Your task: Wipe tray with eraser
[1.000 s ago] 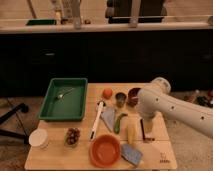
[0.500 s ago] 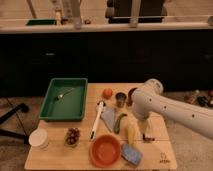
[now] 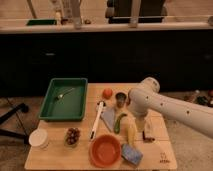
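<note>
Gripper [image 3: 143,126] hung low over the wooden table's [image 3: 160,150] right side; whether spread or pinching could not be told | eraser [image 3: 148,137] lay just below it, probably the pickup target | green tray [image 3: 75,106] sat well apart at left, wipe not yet begun.

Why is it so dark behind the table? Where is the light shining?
Camera view: light falls on the wooden table and the green tray, so they look bright. Camera view: the cabinet front behind is nearly black. Camera view: the gripper hangs low over the table's right side, in the white arm's shade.
</note>
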`<state>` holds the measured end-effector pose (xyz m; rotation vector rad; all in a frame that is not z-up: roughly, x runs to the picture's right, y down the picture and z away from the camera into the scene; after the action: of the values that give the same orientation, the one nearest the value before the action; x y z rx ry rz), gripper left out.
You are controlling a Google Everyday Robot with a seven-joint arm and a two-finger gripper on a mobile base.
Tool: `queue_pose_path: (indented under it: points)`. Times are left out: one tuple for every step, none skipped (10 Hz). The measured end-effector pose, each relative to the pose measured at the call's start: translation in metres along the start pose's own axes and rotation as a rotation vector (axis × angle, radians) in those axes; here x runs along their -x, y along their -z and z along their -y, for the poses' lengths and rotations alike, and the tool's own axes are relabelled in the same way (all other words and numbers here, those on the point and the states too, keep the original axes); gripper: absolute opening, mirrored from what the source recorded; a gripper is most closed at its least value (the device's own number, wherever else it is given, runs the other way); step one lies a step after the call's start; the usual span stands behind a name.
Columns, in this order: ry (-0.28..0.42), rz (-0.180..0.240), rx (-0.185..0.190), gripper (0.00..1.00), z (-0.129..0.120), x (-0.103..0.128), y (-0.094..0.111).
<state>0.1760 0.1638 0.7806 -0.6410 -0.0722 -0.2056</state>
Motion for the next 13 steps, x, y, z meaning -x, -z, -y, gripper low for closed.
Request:
queue_pose_path:
  points:
    - [-0.075,0.001,0.018,0.80,-0.001,-0.018,-0.003]
    - [-0.162,-0.007,0.033,0.80,-0.004,-0.039,-0.007]
    - [-0.257,-0.010,0.043,0.80,-0.008,-0.056,-0.011]
    - [-0.433,-0.014,0.056,0.80,-0.015,-0.078,-0.017]
    - [-0.512,-0.020,0.060,0.80,-0.020,-0.085,-0.020]
    - [-0.619,-0.029,0.061,0.80,-0.025,-0.091,-0.024]
    - [-0.770,-0.043,0.057,0.80,-0.031,-0.093,-0.030]
    - [-0.842,-0.053,0.054,0.80,-0.034,-0.093,-0.033]
    - [-0.996,-0.084,0.073,0.80,-0.046,-0.093,-0.049]
    - [-1.015,-0.089,0.090,0.80,-0.049,-0.091,-0.054]
    - [-1.026,-0.089,0.100,0.80,-0.050,-0.088,-0.057]
    - [-1.041,-0.089,0.113,0.80,-0.052,-0.087,-0.059]
    - [-1.055,-0.085,0.125,0.80,-0.054,-0.085,-0.062]
